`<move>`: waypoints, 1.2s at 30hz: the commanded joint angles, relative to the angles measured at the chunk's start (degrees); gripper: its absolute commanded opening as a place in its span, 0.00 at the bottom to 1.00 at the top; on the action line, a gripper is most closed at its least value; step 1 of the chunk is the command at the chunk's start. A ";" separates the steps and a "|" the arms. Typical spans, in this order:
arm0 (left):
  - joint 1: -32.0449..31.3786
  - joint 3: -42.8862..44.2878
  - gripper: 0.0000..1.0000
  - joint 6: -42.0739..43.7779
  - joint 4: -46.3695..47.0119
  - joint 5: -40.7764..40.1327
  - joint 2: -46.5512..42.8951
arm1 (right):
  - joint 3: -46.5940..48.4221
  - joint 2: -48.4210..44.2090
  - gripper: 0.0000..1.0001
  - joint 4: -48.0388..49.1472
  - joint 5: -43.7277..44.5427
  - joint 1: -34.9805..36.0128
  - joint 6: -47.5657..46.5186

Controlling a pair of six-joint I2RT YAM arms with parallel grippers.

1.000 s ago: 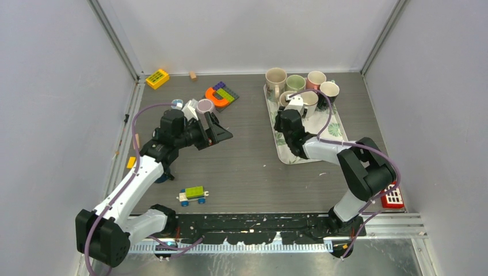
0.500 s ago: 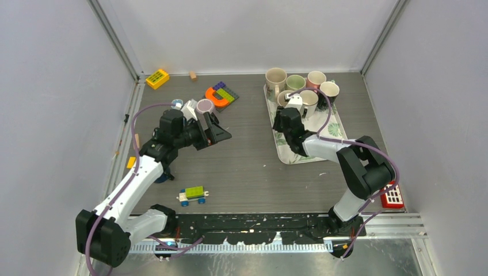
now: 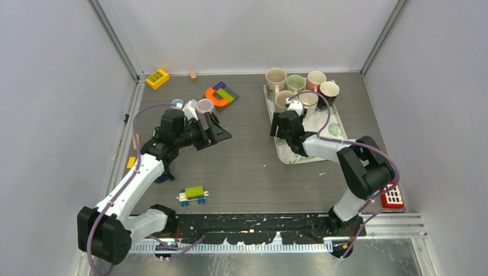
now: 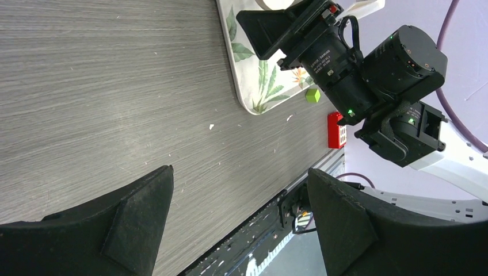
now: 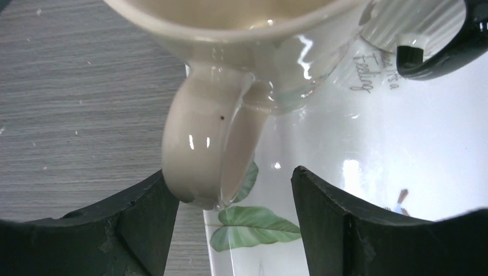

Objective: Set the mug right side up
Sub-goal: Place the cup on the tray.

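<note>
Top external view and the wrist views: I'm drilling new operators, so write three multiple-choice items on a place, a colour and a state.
1. The leaf-print plastic tray lies: A) on the right half of the grey wood-grain table; B) on its left half; C) off it.
2. The flat studded plastic brick in the far left corner is: A) red; B) yellow; C) black.
3. The right tool is: A) shut on a spoon; B) open, the handle of the cream ceramic mug between its jaws; C) out of view.
Answers: A, the tray sits right of centre; B, it shows bright yellow; B, the jaws stand apart beside the handle.
</note>
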 commanded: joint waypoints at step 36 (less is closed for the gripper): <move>1.32 3.57 0.88 -0.05 -1.89 -7.55 4.41 | 8.90 1.07 0.68 -6.55 -5.96 -8.45 3.77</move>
